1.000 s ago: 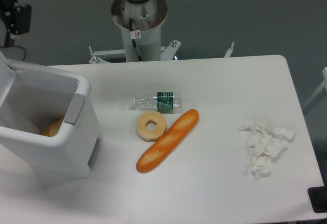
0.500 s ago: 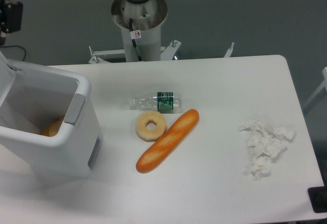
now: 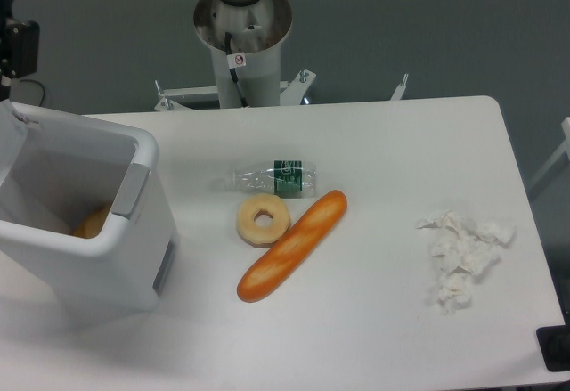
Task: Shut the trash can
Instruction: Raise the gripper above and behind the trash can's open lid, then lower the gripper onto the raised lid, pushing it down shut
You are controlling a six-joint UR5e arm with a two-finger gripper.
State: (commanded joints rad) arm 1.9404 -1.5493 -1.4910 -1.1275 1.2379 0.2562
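Note:
The trash can is a large white boxy bin at the left of the table. It stands open, with its white lid tipped up at the left edge of the view. A grey latch tab sits on its right rim. An orange object lies inside. A black part of my gripper shows at the far left edge, above and behind the lid. Its fingers are cut off by the frame, so I cannot tell whether it is open or shut.
A clear plastic bottle with a green label, a donut and a baguette lie mid-table. Crumpled white tissue lies at the right. The arm's base column stands behind the table. A black object sits at the bottom right corner.
The black gripper part has moved left and slightly down, so less of it shows at the frame edge. The trash can and the table items have not moved.

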